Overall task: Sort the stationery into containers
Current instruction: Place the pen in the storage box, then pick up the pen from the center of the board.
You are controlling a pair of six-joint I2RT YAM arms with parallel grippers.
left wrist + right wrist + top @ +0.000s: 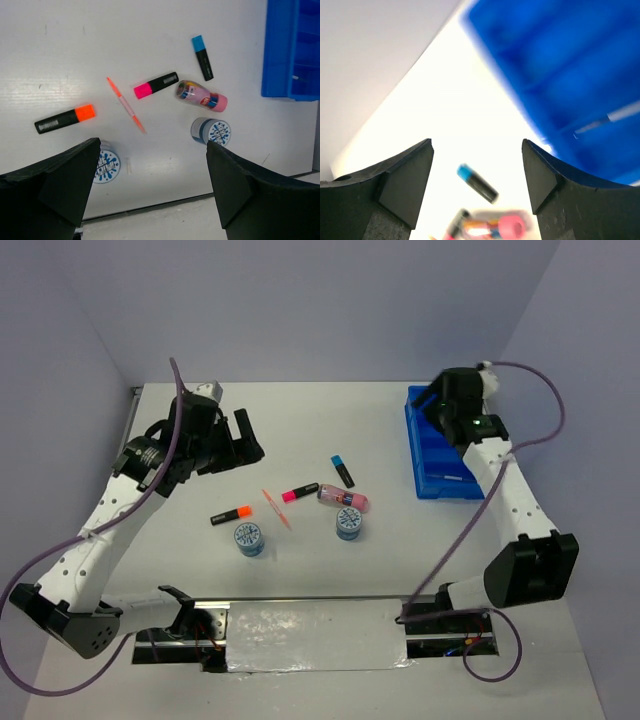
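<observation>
Tray [427, 458] blue plastic, far end hidden under right gripper [476, 150] at 2 o'clock; fingers wide, left gripper [152, 150] same.

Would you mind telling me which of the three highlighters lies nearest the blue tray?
The blue-capped highlighter; it lies closest to the blue tray, while the pink-capped highlighter and the orange-capped highlighter lie farther off.

Three black highlighters with coloured caps [65, 119] [156, 85] [202, 57], two round blue-white patterned discs [106, 166] [211, 131], one pink patterned tube [201, 96], two thin pens [126, 105] [607, 118], one blue divided plastic tray [280, 50].
</observation>
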